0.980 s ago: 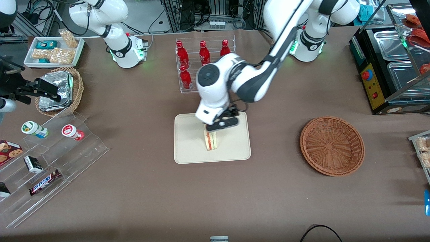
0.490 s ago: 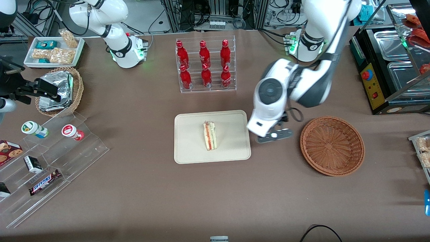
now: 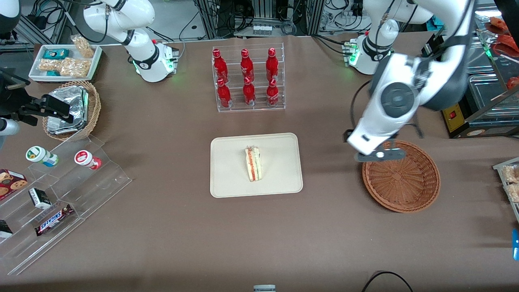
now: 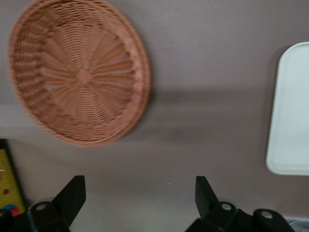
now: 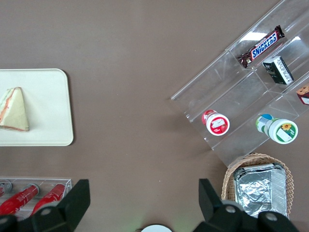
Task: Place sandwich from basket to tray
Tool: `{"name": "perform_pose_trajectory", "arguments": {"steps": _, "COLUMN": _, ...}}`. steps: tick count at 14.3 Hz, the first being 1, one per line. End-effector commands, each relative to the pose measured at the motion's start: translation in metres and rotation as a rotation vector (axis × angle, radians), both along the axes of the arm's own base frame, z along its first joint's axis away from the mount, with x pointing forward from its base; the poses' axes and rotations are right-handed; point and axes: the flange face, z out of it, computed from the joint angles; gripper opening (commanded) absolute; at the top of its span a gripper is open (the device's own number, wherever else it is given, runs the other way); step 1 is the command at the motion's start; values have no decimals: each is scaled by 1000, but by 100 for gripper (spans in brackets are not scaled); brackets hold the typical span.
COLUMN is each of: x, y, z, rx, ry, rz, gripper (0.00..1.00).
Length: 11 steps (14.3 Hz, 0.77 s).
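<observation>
Brown surface: your sandwich (image 3: 254,164) lies flat on cream tray (image 3: 227,184), mid-tray, clear of rim; placement reads complete. Wicker basket (image 3: 421,194) empty, toward working arm's end. Your gripper (image 3: 379,155) hovers above basket's rim, well apart from tray. Jaws wide apart, holding nothing, touching nothing.

A robotics lab staged as a snack shop: beside the bottle rack (image 3: 247,77) stand robot bases, cable-strewn equipment racks (image 3: 263,16) above, an acrylic snack display (image 3: 56,194) nearby.
</observation>
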Motion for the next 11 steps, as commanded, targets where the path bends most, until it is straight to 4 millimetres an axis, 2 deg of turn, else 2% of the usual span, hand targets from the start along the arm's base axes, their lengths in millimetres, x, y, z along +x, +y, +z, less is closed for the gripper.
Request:
{"name": "perform_pose_trajectory", "arguments": {"steps": 1, "x": -13, "y": 36, "z": 30, "rx": -24, "ry": 24, "rz": -58, "gripper": 100}}
{"name": "perform_pose_trajectory", "arguments": {"steps": 3, "x": -11, "y": 73, "z": 47, "rx": -53, "ry": 72, "rz": -69, "gripper": 100}}
{"name": "perform_pose_trajectory", "arguments": {"steps": 5, "x": -8, "y": 89, "z": 73, "rx": -84, "ry": 87, "rz": -98, "gripper": 100}}
{"name": "perform_pose_trajectory", "arguments": {"steps": 9, "x": 3, "y": 111, "z": 119, "rx": -120, "ry": 10, "rz": -112, "gripper": 100}}
{"name": "perform_pose_trajectory", "arguments": {"steps": 11, "x": 10, "y": 139, "z": 132, "rx": -133, "ry": -29, "rz": -82, "gripper": 100}}
